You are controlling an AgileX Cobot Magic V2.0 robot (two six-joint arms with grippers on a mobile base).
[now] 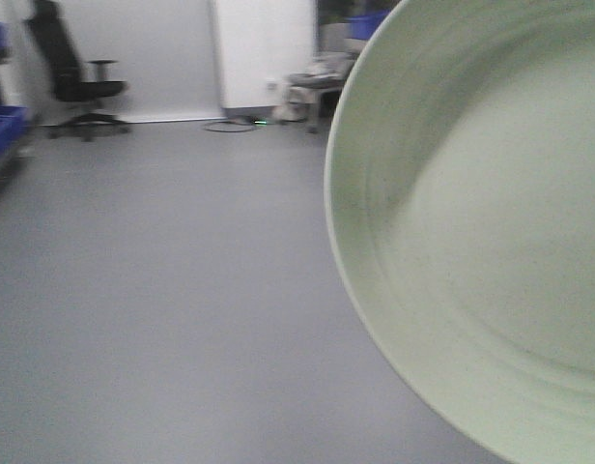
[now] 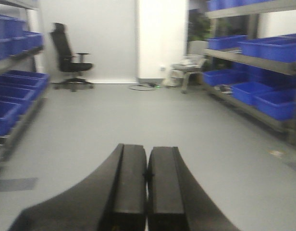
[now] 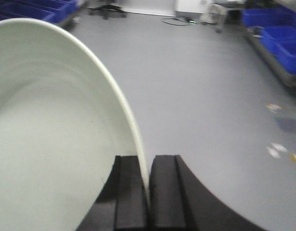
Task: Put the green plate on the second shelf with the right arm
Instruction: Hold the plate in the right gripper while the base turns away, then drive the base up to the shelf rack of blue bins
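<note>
The green plate [image 3: 52, 134] is in the air, standing on edge, with its rim pinched between the 2 black fingers of the right gripper [image 3: 149, 166]. Only the right wrist view shows this grip. The pale rim runs down into the narrow slot between the fingers, which press on it from both sides. The plate's hollow face fills the left half of that picture, with grey floor [image 3: 210, 96] beyond it.

The front-facing view shows the same plate [image 1: 491, 242] from very close, its concave side toward the camera. It covers the right half of the frame and is cut off at the top, right and bottom edges. The grip itself lies outside that frame.

The left wrist view shows the left gripper [image 2: 147, 159], whose 2 fingers are closed flat against each other with nothing between them, above the floor. This view shows both sides of the aisle. Racks of blue bins [image 2: 268, 91] line the right, and more blue bins stand on the left. A black office chair [image 2: 68, 55] stands by the far white wall, and a small cluttered table [image 2: 189, 65] stands beside a white column. The front view catches the chair and the table too, but only slivers of the bins. All 3 pictures are somewhat blurred.
</note>
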